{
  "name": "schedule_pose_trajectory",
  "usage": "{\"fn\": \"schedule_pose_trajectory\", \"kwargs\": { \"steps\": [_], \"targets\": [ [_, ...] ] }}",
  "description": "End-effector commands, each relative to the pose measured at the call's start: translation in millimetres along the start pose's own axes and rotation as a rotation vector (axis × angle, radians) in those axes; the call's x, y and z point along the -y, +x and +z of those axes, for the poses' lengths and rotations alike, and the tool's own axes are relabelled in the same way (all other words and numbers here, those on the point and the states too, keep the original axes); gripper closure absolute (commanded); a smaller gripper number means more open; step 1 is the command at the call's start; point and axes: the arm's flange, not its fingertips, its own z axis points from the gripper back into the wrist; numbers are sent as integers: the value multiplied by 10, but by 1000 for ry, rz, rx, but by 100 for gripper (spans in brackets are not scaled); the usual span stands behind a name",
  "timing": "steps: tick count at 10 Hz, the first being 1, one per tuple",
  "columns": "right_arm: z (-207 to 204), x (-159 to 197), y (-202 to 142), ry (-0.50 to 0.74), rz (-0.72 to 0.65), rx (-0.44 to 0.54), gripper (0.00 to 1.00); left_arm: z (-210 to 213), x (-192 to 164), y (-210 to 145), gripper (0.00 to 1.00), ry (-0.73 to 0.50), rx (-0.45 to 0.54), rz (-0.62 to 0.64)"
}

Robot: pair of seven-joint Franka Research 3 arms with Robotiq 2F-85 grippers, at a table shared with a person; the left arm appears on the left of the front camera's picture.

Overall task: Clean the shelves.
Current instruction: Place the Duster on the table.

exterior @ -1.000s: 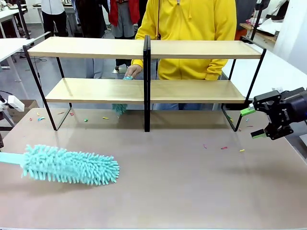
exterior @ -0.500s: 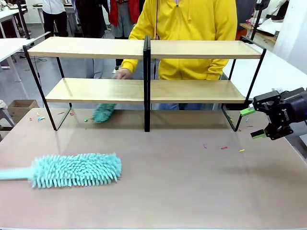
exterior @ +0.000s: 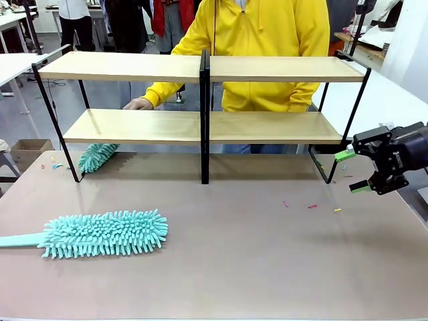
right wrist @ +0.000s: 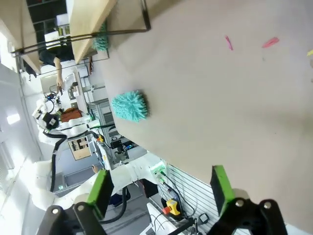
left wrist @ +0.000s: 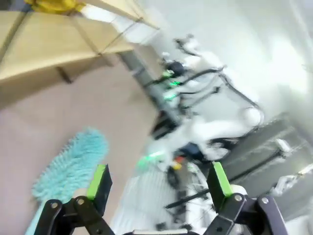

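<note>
The shelves [exterior: 267, 127] stand across the far half of the table, two light-wood boards in a black frame; they also run along the top left of the left wrist view [left wrist: 39, 44]. A large teal duster [exterior: 103, 234] lies flat on the table at the front left, handle pointing off the left edge. My left gripper [left wrist: 159, 181] is open with nothing between its fingers, and the duster [left wrist: 73, 166] lies well below it on the table. My right gripper [exterior: 353, 172] hangs open at the right, past the rack's end. A person in yellow has a hand [exterior: 139, 103] behind the lower board, holding a small duster.
The smaller teal duster [exterior: 98, 157] is under the lower board's left end, by the frame leg. Small coloured scraps [exterior: 311, 206] dot the table right of centre and near the left leg. White tables stand to either side of this one.
The person's hand and the small duster have swept left, from the centre upright to the rack's left end. The large duster has turned slightly and settled flat. The right arm has not moved.
</note>
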Motion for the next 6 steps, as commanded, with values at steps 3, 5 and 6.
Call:
{"fn": "schedule_pose_trajectory", "kwargs": {
  "steps": [3,5,6],
  "targets": [
    [611,-980,-345,123,-174,119,0,0,0,0,0,0,0,0],
    [336,-511,-165,60,-7,61,0,0,0,0,0,0,0,0],
    [336,-511,-165,60,-7,61,0,0,0,0,0,0,0,0]
  ]
}}
